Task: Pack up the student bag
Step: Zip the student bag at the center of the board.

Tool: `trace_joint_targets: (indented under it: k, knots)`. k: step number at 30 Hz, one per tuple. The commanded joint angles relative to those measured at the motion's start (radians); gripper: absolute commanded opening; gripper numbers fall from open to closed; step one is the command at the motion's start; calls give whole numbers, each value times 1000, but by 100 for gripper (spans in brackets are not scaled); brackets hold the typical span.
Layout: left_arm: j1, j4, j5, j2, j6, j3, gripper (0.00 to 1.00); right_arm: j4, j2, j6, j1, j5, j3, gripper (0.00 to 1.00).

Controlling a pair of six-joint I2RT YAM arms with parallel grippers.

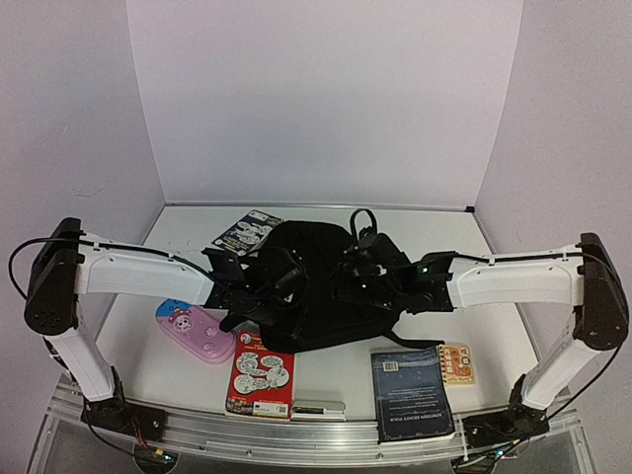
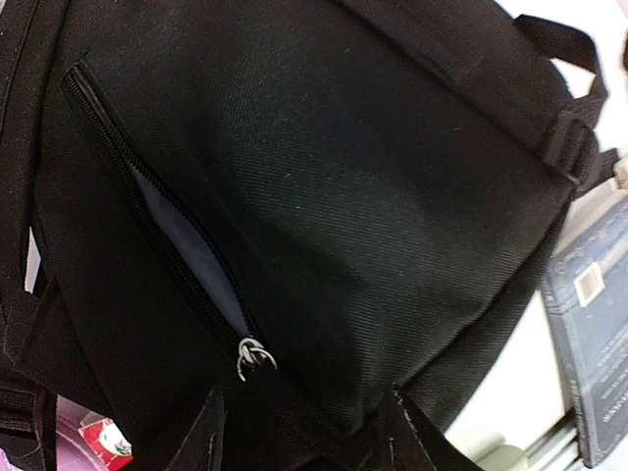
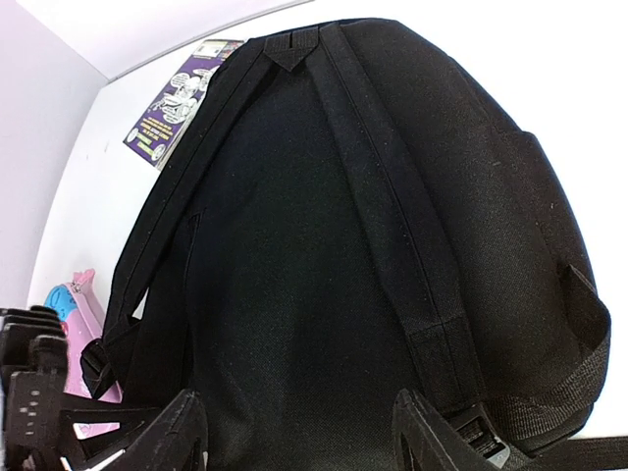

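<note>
The student bag (image 1: 314,318), a big soft black backpack, lies in the middle of the table between both arms. My left gripper (image 1: 269,281) rests against its left side. In the left wrist view the jaws (image 2: 309,437) stand open over the back panel. There a pocket zipper (image 2: 147,196) gapes, showing greyish lining, and its ring pull (image 2: 253,359) sits just above the left finger. My right gripper (image 1: 360,275) is at the bag's right side. In the right wrist view it (image 3: 304,442) is open over the back panel (image 3: 294,255), between the two shoulder straps, holding nothing.
A pink pencil case (image 1: 196,332) lies left of the bag. A red comic book (image 1: 262,380) and a marker (image 1: 318,407) lie near the front edge. A dark blue book (image 1: 412,391) and a small orange card (image 1: 455,363) lie front right. A purple comic (image 1: 247,232) lies behind the bag.
</note>
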Motion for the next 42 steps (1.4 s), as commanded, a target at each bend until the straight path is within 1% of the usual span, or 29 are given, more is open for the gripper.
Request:
trace_joint_targets:
  k: [1,3,4,9,13,19,21,23,25,27,30,31,32,34,36,39,42]
  knots:
    - [-13,-45,-52,34,11,61,51,0,-32,13,-1,29,-3,61]
    - [-17,-55,-64,43,6,66,48,0,-37,14,-2,33,-8,61]
    - [-18,-60,-70,46,3,69,44,0,-40,15,-1,34,-11,61]
    - [-23,-63,-71,46,-13,75,21,-2,-53,11,-1,38,-17,61]
    - [-23,-68,-95,18,-50,84,1,-2,-77,-12,-1,45,-28,61]
    - [-19,-27,-120,-60,-103,70,0,-2,-144,-65,0,12,-68,61]
    - [-11,-18,-99,-75,-112,71,0,18,-154,-115,0,-31,-86,59]
    - [7,-6,-64,-88,-126,70,0,73,-162,-156,4,-89,-121,57]
    - [35,20,2,-101,-135,59,0,137,-174,-196,10,-150,-167,57]
    - [61,45,62,-110,-146,47,0,228,-186,-233,22,-229,-206,57]
    - [96,68,142,-120,-160,34,0,353,-191,-293,51,-277,-247,59]
    - [111,76,170,-125,-164,26,0,383,-187,-304,62,-279,-256,59]
    - [127,93,198,-133,-170,18,0,404,-181,-322,81,-256,-258,57]
    - [152,117,267,-141,-182,-1,0,439,-169,-349,129,-176,-256,56]
    - [167,133,301,-144,-194,-12,0,472,-145,-369,155,-127,-254,56]
    - [179,145,332,-142,-210,-15,0,489,-75,-392,166,-94,-227,58]
    - [186,156,342,-144,-237,-22,0,493,-4,-430,202,-36,-189,60]
